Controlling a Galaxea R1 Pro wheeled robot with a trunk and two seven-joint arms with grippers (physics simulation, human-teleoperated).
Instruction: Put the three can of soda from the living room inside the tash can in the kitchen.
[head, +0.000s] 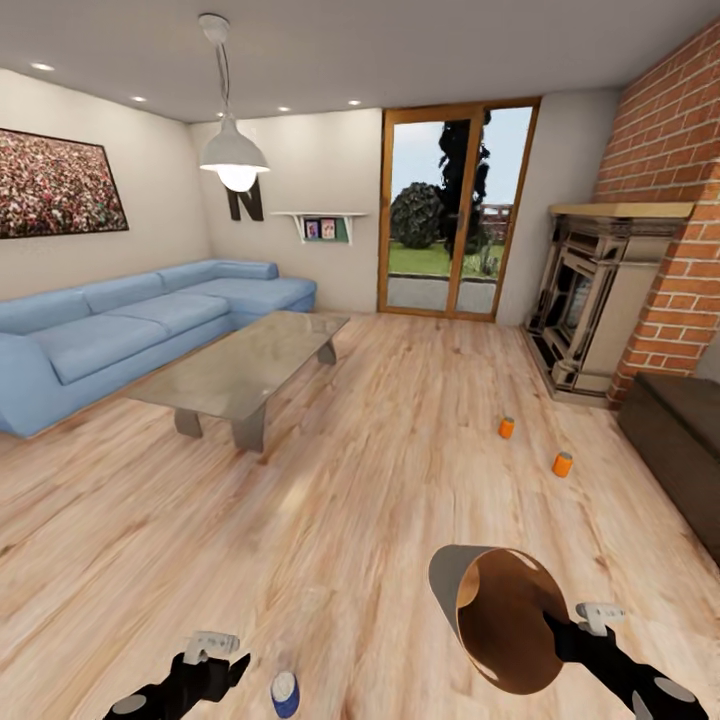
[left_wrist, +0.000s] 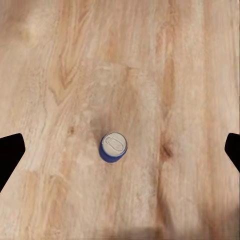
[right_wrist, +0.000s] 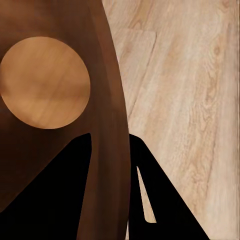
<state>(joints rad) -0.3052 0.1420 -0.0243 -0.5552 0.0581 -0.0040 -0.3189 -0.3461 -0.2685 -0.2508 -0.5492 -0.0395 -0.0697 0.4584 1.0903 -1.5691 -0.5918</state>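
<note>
Right gripper, lower right of the head view: clamped on the rim of the bin, one finger inside the wall and one outside; bin tilted, mouth toward the camera. Left gripper, lower left: fingers spread wide, blue can upright on the wood floor below and between them. Two orange cans stand at mid right, near the brick fireplace. Sofa at left

A pale wood floor is seen carrying two upright orange cans, a blue can and a glass-topped coffee table.
</note>
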